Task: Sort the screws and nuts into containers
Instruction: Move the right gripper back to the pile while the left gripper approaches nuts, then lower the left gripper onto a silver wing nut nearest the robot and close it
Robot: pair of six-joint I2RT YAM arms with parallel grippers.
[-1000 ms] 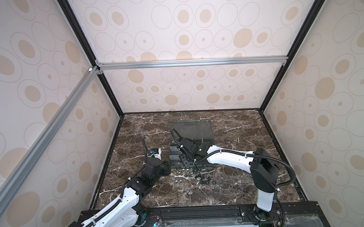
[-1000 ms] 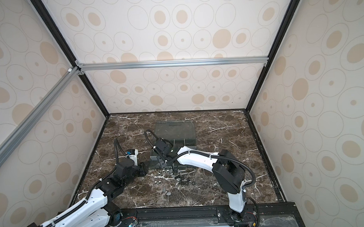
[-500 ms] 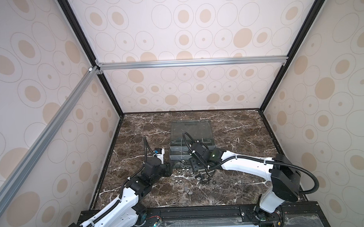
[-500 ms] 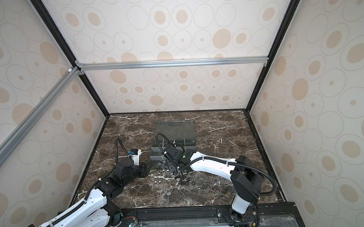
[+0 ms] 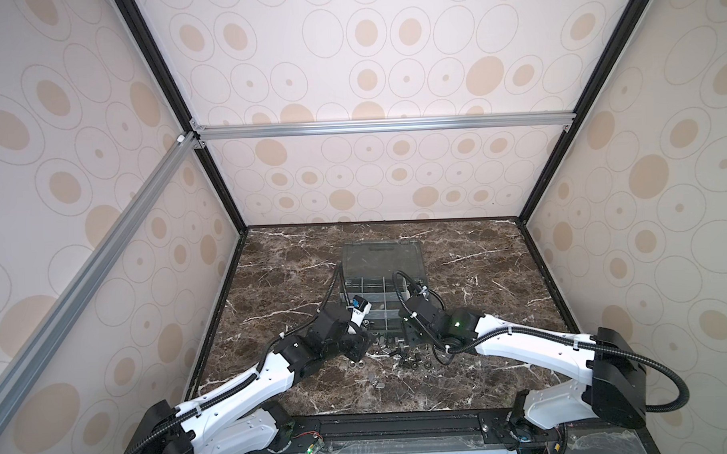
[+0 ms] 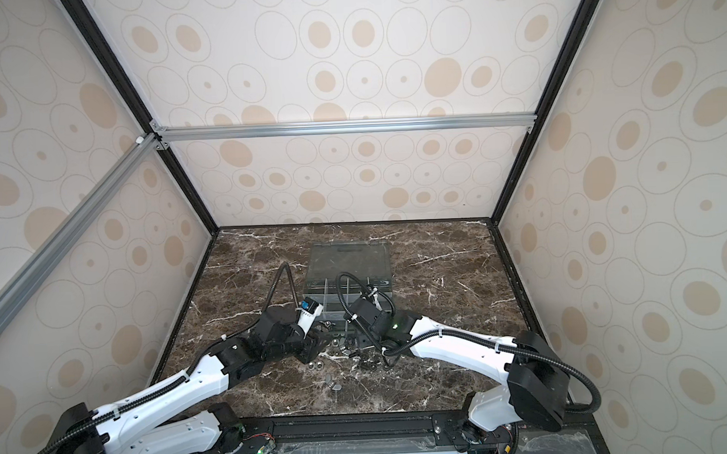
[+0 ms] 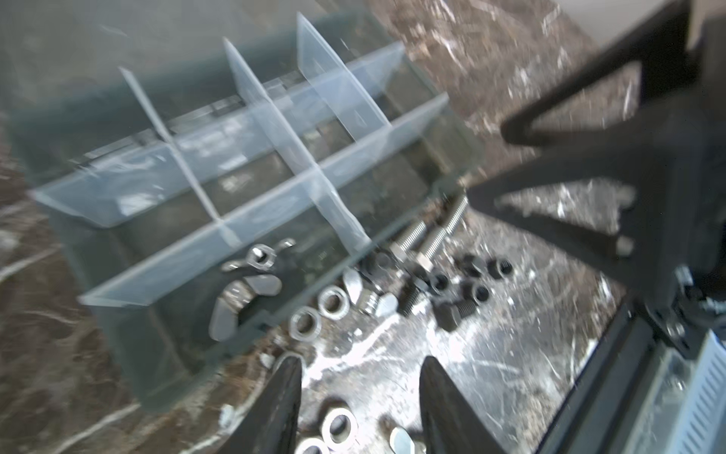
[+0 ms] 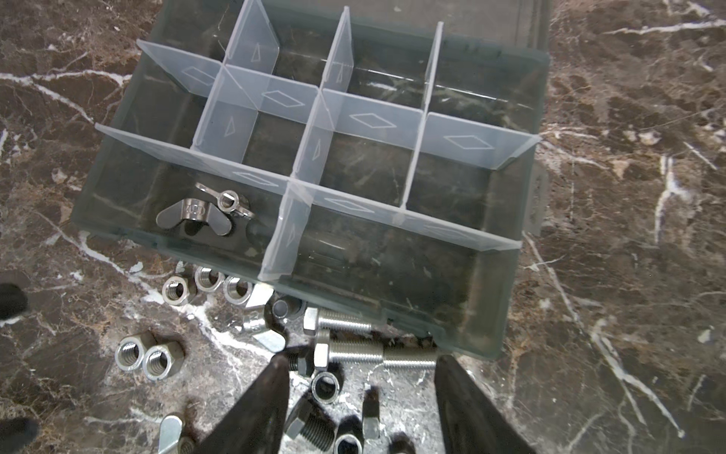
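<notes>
The box (image 8: 506, 298) sits mid-table, its lid (image 5: 381, 256) laid flat behind it. The table (image 5: 480, 274) is bare on both sides of the box, so there is lots of room to move there. Walls (image 5: 393, 173) stand at its left, right and back edges.

Two wing nuts (image 8: 204, 212) lie in the end bin (image 8: 129, 204) of the box's near row, on the side of the left tool (image 7: 357, 369). The rest is a small pile on the table, right up against the box's near wall. Silver screws (image 8: 345, 351) lie just beside that wall. Round silver nuts (image 8: 178, 291) sit in a row near it too, with black bits (image 7: 477, 293) close by. One stray nut (image 5: 377, 383) lies alone, nearer the front edge.

The left tool hangs low by the box's near corner, fingers apart, holding nothing. The right tool (image 8: 359, 363) is apart too — a silver screw lies across its gap, not squeezed. The two tools are near each other, with the pile between.
</notes>
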